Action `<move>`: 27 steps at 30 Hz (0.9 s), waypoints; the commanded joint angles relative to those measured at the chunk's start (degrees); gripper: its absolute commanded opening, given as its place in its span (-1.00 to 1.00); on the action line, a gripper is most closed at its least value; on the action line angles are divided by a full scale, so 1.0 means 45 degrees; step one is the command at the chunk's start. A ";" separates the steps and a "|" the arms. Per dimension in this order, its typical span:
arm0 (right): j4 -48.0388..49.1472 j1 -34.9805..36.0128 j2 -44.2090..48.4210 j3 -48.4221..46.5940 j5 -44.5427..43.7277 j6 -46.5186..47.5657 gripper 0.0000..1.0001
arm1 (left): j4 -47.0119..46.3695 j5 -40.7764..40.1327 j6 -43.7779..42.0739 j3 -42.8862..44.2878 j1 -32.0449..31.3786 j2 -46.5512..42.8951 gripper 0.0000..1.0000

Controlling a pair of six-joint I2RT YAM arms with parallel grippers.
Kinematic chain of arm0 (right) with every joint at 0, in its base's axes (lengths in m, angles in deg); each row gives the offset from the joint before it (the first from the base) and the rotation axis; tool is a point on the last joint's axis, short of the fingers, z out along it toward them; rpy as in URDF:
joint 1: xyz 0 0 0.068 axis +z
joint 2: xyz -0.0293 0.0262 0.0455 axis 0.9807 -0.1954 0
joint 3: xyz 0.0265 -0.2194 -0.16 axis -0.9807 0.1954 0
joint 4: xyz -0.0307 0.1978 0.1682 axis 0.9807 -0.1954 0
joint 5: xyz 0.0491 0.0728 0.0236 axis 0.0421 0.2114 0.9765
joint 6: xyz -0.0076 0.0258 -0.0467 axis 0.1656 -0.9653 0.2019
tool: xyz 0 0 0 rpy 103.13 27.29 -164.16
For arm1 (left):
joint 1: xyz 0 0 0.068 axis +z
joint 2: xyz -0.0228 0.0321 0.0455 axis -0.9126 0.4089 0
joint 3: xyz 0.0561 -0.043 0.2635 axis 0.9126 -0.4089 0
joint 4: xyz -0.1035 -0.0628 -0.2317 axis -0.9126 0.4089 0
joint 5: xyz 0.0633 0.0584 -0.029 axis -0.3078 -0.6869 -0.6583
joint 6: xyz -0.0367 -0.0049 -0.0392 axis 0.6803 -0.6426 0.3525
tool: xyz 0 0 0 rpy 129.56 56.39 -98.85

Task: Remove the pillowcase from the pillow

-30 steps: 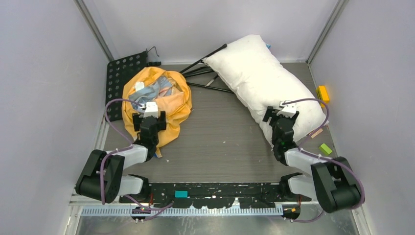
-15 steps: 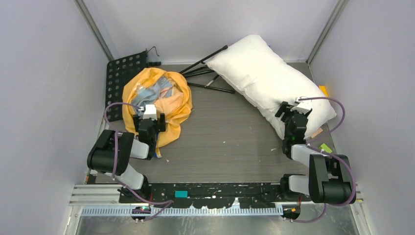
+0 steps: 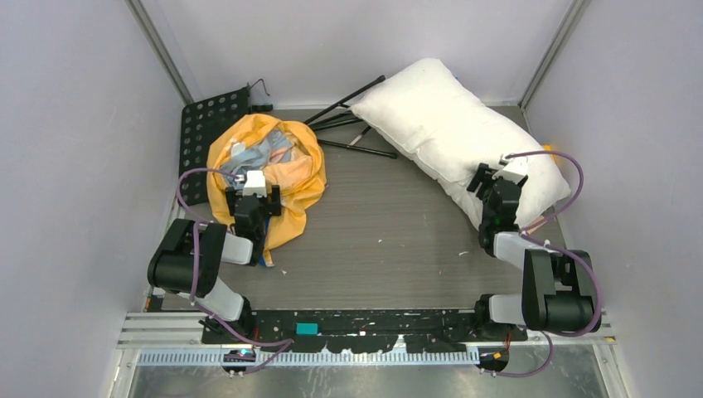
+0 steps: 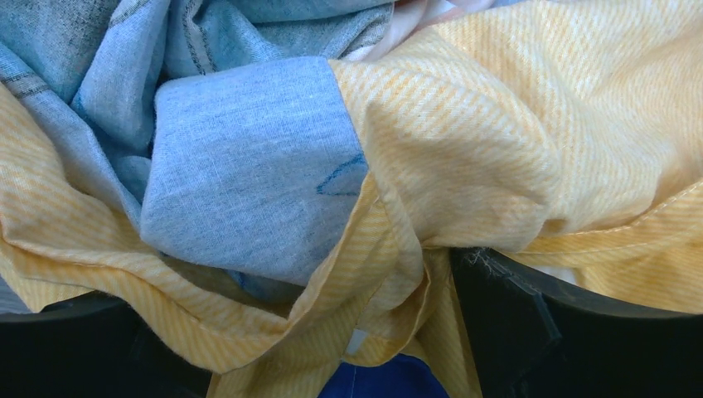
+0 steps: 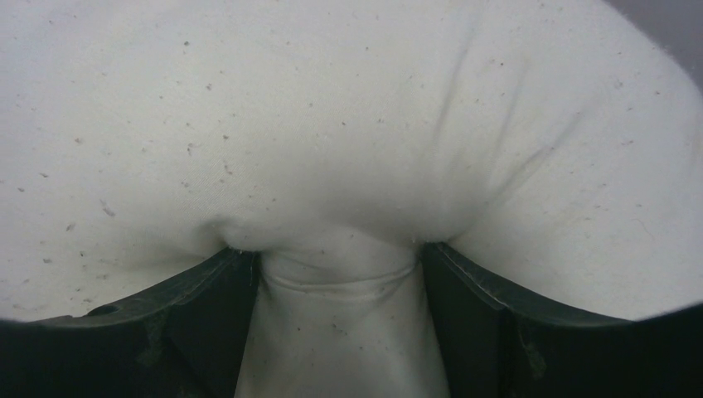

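Observation:
The pillowcase lies crumpled at the left, orange-yellow side out with pale blue folds showing. It is apart from the pillow, a plump white cushion lying diagonally at the back right. My left gripper sits on the near edge of the pillowcase. In the left wrist view a bunched yellow fold sits between its fingers. My right gripper is at the pillow's near end. In the right wrist view it pinches a fold of white pillow fabric between its fingers.
A black perforated plate stands at the back left. Black tripod legs lie under the pillow's far end. A yellow block and a green block sit by the right wall. Grey walls close in on three sides.
My right gripper has moved right and back with the pillow, which has shifted toward the right wall. My left arm has folded back a little; the pillowcase has stayed put.

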 commanded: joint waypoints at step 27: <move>0.2175 -0.0056 -0.2883 0.0343 0.1532 -0.1111 0.84 | -0.0324 -0.0322 0.0142 0.0369 0.0056 -0.0132 0.99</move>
